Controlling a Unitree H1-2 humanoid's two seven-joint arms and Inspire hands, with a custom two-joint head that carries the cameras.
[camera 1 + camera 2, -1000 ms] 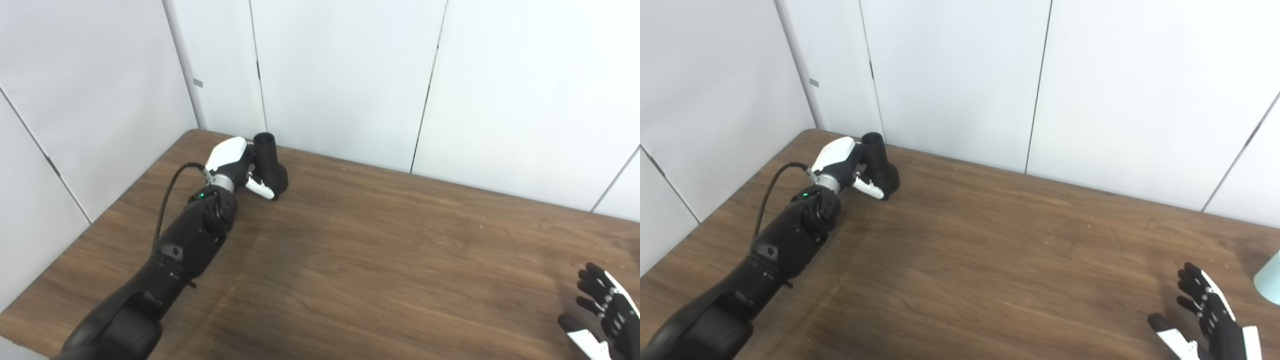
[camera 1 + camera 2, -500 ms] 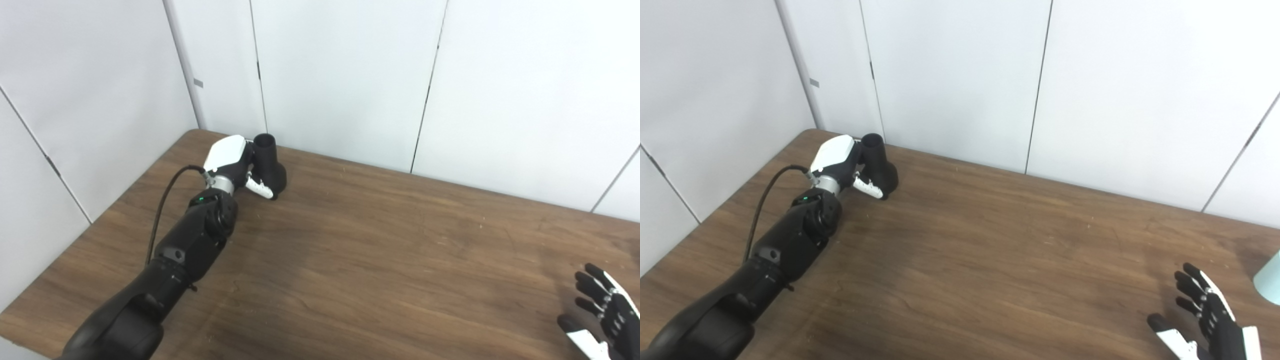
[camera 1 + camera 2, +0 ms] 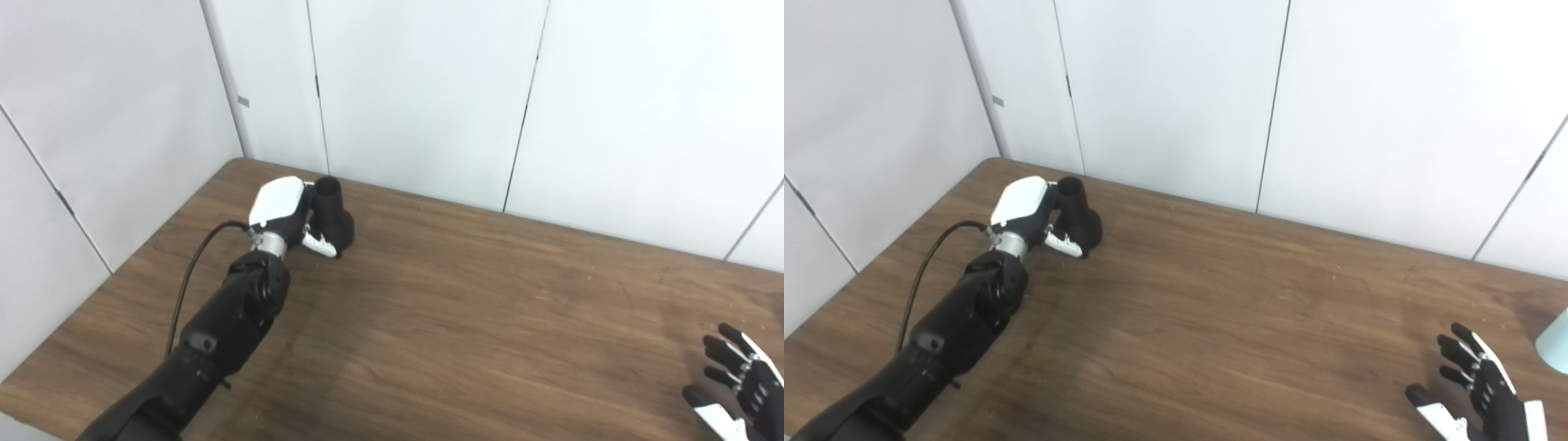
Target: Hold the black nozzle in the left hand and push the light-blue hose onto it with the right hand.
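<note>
Black nozzle (image 3: 334, 211) on wooden table (image 3: 465, 306)

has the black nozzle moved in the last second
Yes. The black plastic nozzle, gripped by the left robot hand, came slightly nearer, away from the white wall panels.

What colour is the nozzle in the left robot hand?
The nozzle is plain black, clearest in the left eye view.

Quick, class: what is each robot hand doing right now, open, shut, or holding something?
Left hand: shut on the black flared plastic nozzle, far left of the table.
Right hand: open, fingers spread, holding nothing.
</note>
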